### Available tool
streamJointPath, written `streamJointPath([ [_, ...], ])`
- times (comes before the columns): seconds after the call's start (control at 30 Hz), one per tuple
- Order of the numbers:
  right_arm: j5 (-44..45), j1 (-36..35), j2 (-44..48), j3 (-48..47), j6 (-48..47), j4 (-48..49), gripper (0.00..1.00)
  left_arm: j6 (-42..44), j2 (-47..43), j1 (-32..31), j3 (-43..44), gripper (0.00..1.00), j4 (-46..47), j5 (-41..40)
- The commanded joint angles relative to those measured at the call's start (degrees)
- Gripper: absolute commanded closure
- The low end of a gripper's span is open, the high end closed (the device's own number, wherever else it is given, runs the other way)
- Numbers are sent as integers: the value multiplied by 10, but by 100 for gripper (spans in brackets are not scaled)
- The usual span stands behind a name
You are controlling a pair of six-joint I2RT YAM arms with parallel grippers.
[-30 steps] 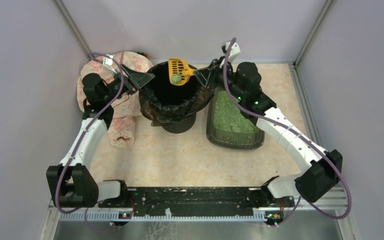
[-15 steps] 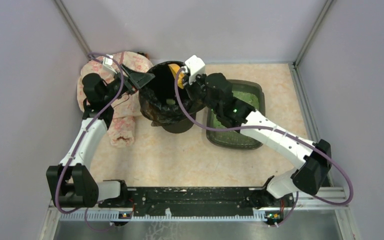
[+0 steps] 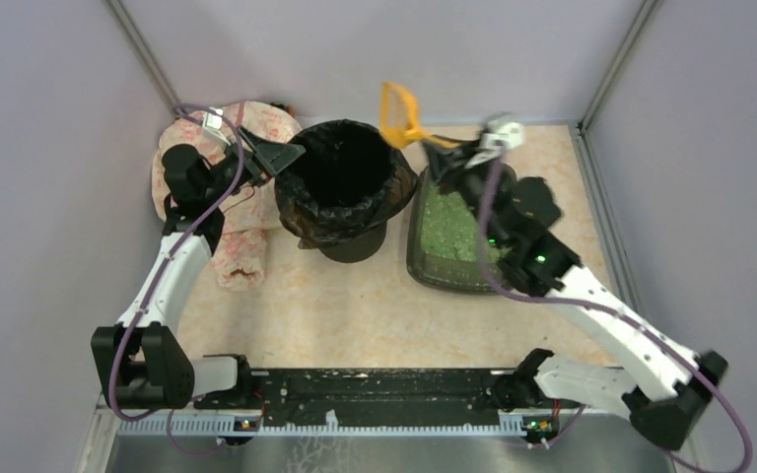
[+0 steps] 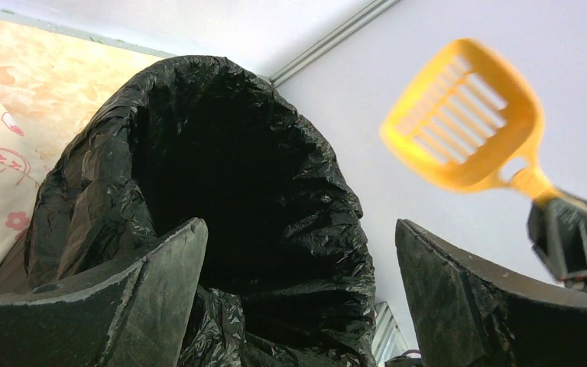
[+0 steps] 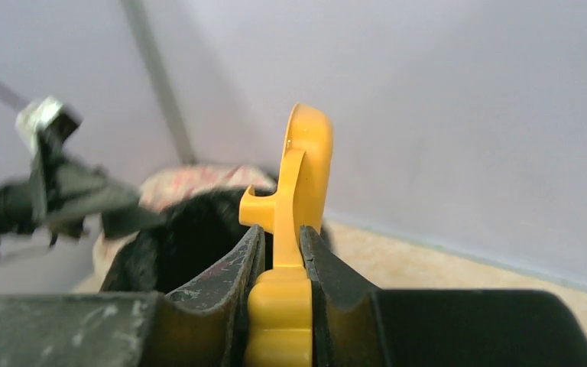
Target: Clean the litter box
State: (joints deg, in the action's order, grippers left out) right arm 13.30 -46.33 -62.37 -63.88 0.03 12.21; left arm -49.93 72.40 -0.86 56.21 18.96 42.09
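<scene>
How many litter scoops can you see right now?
1: the yellow scoop, held up by the right gripper near the back wall, between bin and litter box. No other shows.

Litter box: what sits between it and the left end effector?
The black-bagged bin stands between the open left end effector and the litter box, with nothing else in that stretch. The top external view shows this.

you've got a yellow slotted scoop (image 3: 399,111), a black-bagged bin (image 3: 303,219), green granules (image 3: 448,229) in the dark grey-green litter box (image 3: 453,285), and a pink-printed cloth (image 3: 241,256).
</scene>
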Motion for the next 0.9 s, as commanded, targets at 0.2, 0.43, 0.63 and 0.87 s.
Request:
streamJointPath([
  [0.2,-20,278,161,41,206,-162,100,1,1,1,-13,1,-16,12],
  [0.43,-79,340,143,88,238,-241,100,6,4,1,-10,2,-19,12],
  [0.63,-212,408,69,84,263,-270,100,6,-8,5,-7,2,-19,15],
  [0.87,-241,416,-14,60,252,-240,100,44,9,29,-26,2,34,-8],
])
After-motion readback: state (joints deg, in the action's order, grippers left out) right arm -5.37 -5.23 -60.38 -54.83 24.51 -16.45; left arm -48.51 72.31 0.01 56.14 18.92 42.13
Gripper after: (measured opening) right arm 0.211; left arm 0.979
